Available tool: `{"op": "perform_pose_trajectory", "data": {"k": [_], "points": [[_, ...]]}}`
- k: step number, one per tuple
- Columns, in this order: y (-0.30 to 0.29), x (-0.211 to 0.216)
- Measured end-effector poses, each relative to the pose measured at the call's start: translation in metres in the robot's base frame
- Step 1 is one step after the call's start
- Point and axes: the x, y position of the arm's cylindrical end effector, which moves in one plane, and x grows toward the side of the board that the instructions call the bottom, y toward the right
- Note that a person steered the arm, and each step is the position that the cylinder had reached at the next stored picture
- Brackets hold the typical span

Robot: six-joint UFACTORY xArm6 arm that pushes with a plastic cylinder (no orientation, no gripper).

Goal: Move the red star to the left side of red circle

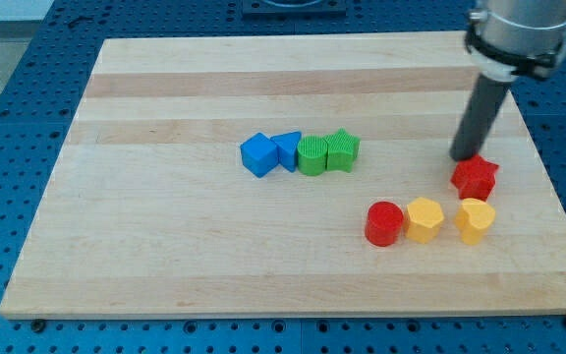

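The red star (475,178) lies on the wooden board (165,246) at the view's right. The red circle (384,223) stands lower and to the left of it, about a block's width away. My tip (463,156) rests on the board just above the star's upper left edge, touching or almost touching it. The dark rod rises from there toward the view's top right.
A yellow hexagon (424,218) sits right of the red circle, and a yellow heart (475,219) lies just below the red star. Mid-board stands a row: blue cube (259,154), blue triangle (287,149), green circle (312,155), green star (342,149).
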Motion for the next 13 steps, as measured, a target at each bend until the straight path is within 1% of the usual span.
{"op": "perform_pose_trajectory", "data": {"k": [1,2,3,5,6,7,8,9,10,13], "points": [[0.034,0.005],[0.038,0.016],[0.019,0.030],[-0.067,0.043],[-0.061,0.043],[-0.025,0.044],[-0.013,0.052],[-0.018,0.061],[-0.037,0.061],[-0.120,0.061]]}}
